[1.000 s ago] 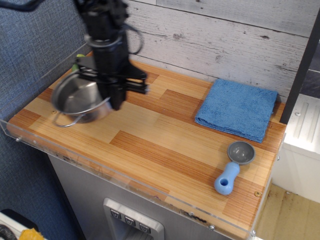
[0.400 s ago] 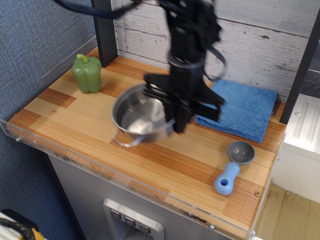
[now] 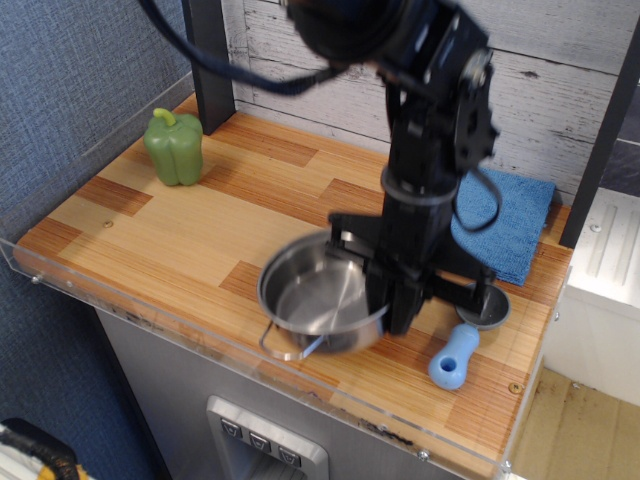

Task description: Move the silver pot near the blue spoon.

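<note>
The silver pot (image 3: 315,298) is a shallow shiny steel pot with wire loop handles, at the front middle of the wooden counter. My black gripper (image 3: 392,300) is shut on the pot's right rim and holds it at or just above the surface; I cannot tell if it touches. The blue spoon (image 3: 463,345) lies right of the pot near the front right corner, its light blue handle toward the front and its grey bowl partly hidden behind my arm. A small gap separates pot and spoon.
A green toy pepper (image 3: 174,148) stands at the back left. A folded blue towel (image 3: 510,222) lies at the back right, partly behind my arm. A clear plastic lip (image 3: 150,310) runs along the counter's front edge. A dark post (image 3: 209,60) stands at the back left.
My gripper has carried the silver pot from the back left, by the pepper, across the counter to the front right, close to the blue spoon. The pepper is now uncovered.
</note>
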Controlling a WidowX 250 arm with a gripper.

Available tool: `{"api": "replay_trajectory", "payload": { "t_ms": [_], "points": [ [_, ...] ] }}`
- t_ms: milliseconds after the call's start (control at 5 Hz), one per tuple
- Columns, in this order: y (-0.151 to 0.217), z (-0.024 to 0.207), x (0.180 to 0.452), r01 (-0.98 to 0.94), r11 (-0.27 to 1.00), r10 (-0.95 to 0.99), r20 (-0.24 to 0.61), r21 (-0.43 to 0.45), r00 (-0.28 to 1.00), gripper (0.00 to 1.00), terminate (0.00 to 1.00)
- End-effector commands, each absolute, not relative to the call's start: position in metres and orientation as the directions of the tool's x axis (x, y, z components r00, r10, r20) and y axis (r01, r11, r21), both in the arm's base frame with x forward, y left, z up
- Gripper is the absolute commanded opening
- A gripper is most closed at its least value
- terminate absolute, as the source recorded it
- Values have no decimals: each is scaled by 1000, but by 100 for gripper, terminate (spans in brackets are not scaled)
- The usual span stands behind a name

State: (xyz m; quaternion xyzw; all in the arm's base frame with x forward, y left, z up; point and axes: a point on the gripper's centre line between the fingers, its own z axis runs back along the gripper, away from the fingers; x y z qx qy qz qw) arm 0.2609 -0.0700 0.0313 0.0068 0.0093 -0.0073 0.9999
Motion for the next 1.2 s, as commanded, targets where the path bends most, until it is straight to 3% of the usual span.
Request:
{"api": "replay_trajectory", "payload": {
  "t_ms": [0,200,400,600,1000],
  "points": [
    [-73,6,275,29,998,-35,-97,-60,995,0,0],
    [-76,6,275,60,997,-65,-91,-53,994,0,0],
    [-83,18,275,141,989,-142,-38,-31,989,100,0],
    [-90,38,274,221,974,-223,38,47,974,100,0],
    [-68,67,277,134,987,-143,105,85,984,100,0]
  ]
}}
